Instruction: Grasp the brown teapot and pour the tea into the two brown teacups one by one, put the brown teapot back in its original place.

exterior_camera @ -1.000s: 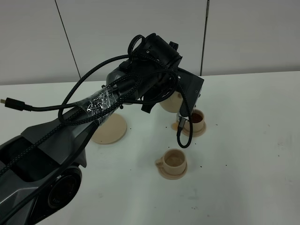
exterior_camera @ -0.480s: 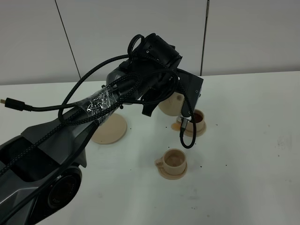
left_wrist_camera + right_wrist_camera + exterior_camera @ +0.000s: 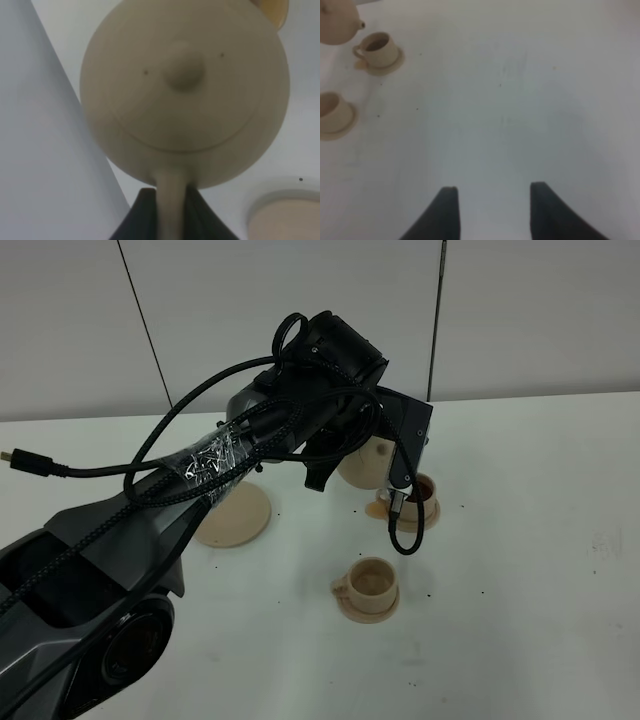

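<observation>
Your left gripper, jaws clamped on the loop handle of the brown teapot, holds it aloft just beside the far teacup, which has dark tea inside. Vs. a sec ago: wrist rolled slightly, cable loop swung toward that cup; near teacup & big saucer unmoved on desk. Right gripper: jaws apart, nothing between. From above, arm hides most of pot, incl. spout.
</observation>
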### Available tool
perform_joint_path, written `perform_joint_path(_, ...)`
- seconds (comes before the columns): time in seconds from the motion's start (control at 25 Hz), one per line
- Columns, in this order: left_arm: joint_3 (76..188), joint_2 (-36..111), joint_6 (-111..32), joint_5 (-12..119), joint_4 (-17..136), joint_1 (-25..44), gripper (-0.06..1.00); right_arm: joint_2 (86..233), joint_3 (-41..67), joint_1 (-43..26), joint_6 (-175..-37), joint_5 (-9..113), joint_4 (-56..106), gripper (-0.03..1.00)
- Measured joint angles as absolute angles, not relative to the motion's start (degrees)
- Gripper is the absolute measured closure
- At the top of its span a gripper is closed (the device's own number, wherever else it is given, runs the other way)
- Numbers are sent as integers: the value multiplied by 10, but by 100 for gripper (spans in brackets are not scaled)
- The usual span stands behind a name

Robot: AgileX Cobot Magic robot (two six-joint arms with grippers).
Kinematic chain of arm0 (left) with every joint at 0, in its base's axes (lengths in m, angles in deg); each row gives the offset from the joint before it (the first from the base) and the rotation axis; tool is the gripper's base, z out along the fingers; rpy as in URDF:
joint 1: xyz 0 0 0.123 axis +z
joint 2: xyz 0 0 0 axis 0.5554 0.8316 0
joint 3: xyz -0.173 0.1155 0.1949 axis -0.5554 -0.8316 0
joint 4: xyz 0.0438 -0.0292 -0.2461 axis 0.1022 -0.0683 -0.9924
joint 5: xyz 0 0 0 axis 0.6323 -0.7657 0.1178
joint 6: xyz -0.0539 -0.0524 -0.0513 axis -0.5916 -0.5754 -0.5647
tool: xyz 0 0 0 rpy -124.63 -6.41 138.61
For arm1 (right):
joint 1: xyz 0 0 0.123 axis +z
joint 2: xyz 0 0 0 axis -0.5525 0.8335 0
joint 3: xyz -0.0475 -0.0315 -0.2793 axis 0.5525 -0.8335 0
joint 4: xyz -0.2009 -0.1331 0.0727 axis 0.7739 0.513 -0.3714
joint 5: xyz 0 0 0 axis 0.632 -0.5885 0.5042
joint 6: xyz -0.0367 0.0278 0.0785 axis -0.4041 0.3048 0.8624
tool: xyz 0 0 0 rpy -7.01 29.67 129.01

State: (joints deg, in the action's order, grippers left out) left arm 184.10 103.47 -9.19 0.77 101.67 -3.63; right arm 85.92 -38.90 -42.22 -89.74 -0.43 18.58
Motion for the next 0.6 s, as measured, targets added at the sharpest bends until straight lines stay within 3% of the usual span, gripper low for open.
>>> perform_joint_path(0.6,1841,1026,-133,-18,981,-23,77,859,-389,-422,-897,-4,184,64)
